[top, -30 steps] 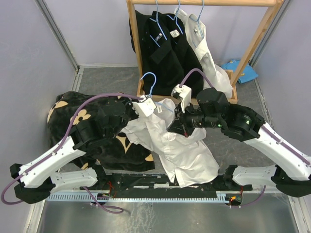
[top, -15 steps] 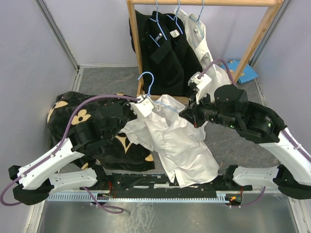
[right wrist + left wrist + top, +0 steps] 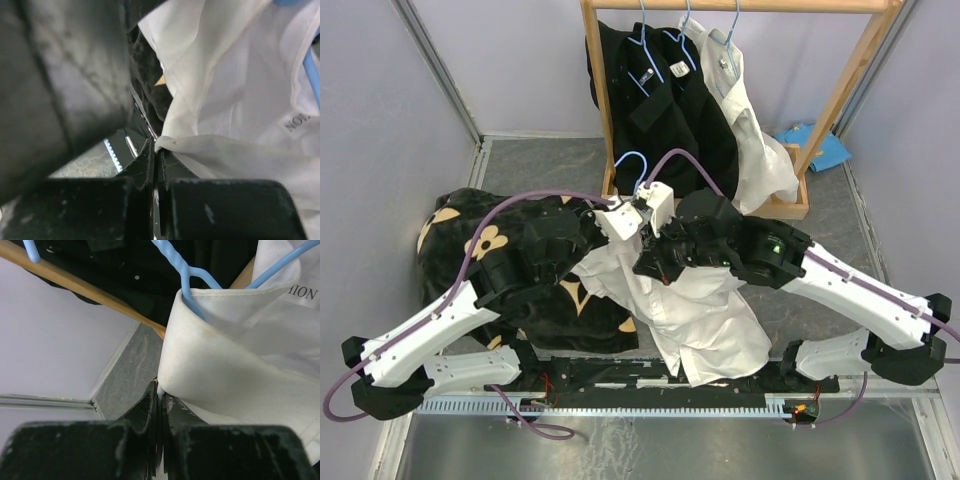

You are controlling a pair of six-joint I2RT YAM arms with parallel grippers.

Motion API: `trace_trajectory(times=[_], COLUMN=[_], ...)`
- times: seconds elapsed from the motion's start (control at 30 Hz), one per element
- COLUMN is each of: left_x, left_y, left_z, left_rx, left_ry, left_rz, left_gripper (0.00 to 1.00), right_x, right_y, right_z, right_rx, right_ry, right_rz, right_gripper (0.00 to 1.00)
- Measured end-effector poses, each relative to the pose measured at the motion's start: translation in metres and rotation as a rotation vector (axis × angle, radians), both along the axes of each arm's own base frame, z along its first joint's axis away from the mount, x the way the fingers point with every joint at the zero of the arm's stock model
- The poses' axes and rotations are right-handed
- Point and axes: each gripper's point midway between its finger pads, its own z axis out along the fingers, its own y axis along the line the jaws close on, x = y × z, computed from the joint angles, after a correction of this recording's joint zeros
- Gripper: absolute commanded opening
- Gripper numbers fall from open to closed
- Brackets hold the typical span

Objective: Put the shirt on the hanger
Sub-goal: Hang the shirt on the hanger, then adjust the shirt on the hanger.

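Right jaws back on shirt (image 3: 705,315), hanger (image 3: 186,275) inside.

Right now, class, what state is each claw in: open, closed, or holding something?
Left claw: closed, pinching the white shirt at its collar.
Right claw: closed, pinching a fold of the white shirt.

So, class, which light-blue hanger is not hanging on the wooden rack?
The hanger tucked inside the collar of the white shirt in front of the rack. The other three hang by their hooks from the top rail, carrying garments.
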Motion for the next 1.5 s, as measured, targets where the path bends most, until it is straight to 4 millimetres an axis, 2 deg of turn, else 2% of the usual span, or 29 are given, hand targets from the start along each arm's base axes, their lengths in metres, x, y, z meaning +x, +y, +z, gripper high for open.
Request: trace_trajectory(times=[0.07, 0.1, 0.2, 0.27, 0.4, 0.53, 0.73, 1.07, 1.3, 1.4, 1.5], left_x=[-0.001, -0.001, -0.002, -0.003, -0.008, -0.015, -0.022, -0.036, -0.047, -0.053, -0.058], left_y=[-0.002, -0.002, -0.004, -0.005, -0.005, -0.001, -0.006, -0.009, -0.016, -0.017, -0.020], left_z=[-0.001, 0.000, 0.005, 0.007, 0.006, 0.000, 0.001, -0.012, -0.020, -0.021, -0.019], left_rx=[-0.013, -0.022, -0.050, -0.062, -0.094, -0.112, -0.136, -0.160, -0.169, -0.176, -0.186], left_ry=[0.009, 0.008, 0.000, -0.004, -0.016, -0.021, -0.021, -0.012, 0.006, 0.011, 0.012], left_rz=[-0.006, -0.007, -0.015, -0.028, -0.056, -0.080, -0.133, -0.214, -0.290, -0.323, -0.356], left_gripper=[0.03, 0.03, 0.03, 0.03, 0.03, 0.03, 0.03, 0.03, 0.03, 0.03, 0.03], right_x=[-0.002, -0.002, -0.002, -0.003, -0.011, -0.021, -0.028, -0.030, -0.024, -0.023, -0.023], right_y=[0.013, 0.018, 0.027, 0.029, 0.022, -0.001, -0.038, -0.083, -0.114, -0.126, -0.139], right_z=[0.003, 0.007, 0.016, 0.018, 0.017, 0.019, 0.034, 0.033, 0.043, 0.048, 0.042], right_rx=[0.034, 0.055, 0.101, 0.109, 0.081, 0.028, 0.009, -0.069, -0.088, -0.073, -0.076], right_ry=[0.007, 0.006, -0.002, -0.014, -0.045, -0.089, -0.171, -0.240, -0.318, -0.349, -0.366], right_rz=[0.003, 0.004, 0.008, 0.022, 0.060, 0.099, 0.105, 0.083, 0.018, -0.013, -0.037], right_gripper=[0.01, 0.07, 0.32, 0.43, 0.57, 0.65, 0.68, 0.70, 0.70, 0.72, 0.75])
